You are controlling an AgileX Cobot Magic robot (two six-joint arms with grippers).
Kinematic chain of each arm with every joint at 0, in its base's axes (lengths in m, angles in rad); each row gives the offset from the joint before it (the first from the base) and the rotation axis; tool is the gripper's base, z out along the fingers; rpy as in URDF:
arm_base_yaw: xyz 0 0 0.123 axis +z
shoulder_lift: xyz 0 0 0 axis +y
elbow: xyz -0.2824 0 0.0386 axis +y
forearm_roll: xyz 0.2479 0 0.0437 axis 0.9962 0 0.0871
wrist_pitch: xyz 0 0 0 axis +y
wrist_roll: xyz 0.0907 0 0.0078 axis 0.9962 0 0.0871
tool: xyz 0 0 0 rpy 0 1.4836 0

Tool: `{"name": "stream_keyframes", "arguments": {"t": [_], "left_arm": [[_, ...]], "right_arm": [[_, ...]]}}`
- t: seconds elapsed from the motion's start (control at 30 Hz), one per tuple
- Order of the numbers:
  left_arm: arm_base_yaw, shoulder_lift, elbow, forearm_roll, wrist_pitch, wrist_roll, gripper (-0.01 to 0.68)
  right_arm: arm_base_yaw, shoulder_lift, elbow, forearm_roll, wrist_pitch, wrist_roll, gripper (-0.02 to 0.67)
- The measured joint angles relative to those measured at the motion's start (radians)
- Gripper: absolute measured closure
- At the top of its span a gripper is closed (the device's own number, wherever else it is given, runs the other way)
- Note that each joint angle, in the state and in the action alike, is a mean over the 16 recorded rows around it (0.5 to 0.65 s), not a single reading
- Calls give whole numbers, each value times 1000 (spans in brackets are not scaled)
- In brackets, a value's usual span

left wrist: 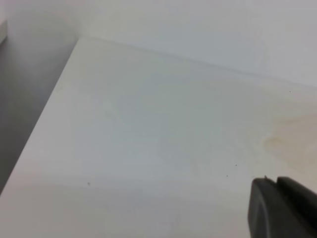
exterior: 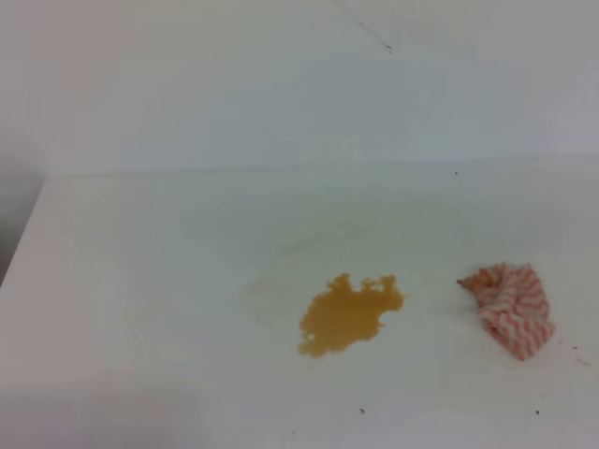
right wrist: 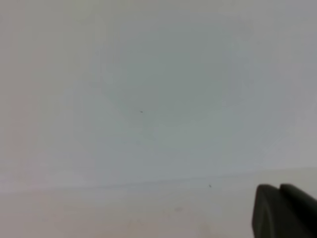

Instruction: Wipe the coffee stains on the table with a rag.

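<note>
The coffee stain [exterior: 348, 315], an amber-brown blotch with a lobed edge, lies on the white table [exterior: 140, 281] a little right of the middle. Faint yellowish smears spread to its upper left. The rag [exterior: 510, 307], bunched with red-pink and white zigzag stripes, lies on the table to the right of the stain, apart from it. Neither gripper shows in the exterior high view. In the left wrist view two dark fingers show at the lower right above the table, near a faint yellowish smear [left wrist: 292, 136]. In the right wrist view two dark fingers show at the lower right.
A white wall [exterior: 281, 84] rises behind the table's far edge. The table's left edge [left wrist: 44, 114] drops off to a dark floor. A few tiny dark specks dot the surface near the front.
</note>
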Motion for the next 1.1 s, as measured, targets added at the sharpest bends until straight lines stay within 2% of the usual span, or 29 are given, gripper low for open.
{"name": "stream_keyframes", "arguments": {"t": [0.33, 0.67, 0.9, 1.1], "left_arm": [[0, 0, 0, 0, 0, 0, 675], [0, 0, 0, 0, 0, 0, 675], [0, 0, 0, 0, 0, 0, 675], [0, 0, 0, 0, 0, 0, 675]], "right_arm": [[0, 203, -114, 34, 181, -221, 651], [9, 554, -305, 83, 398, -336, 651], [66, 787, -434, 65, 499, -383, 651], [149, 950, -518, -72, 540, -303, 649]]}}
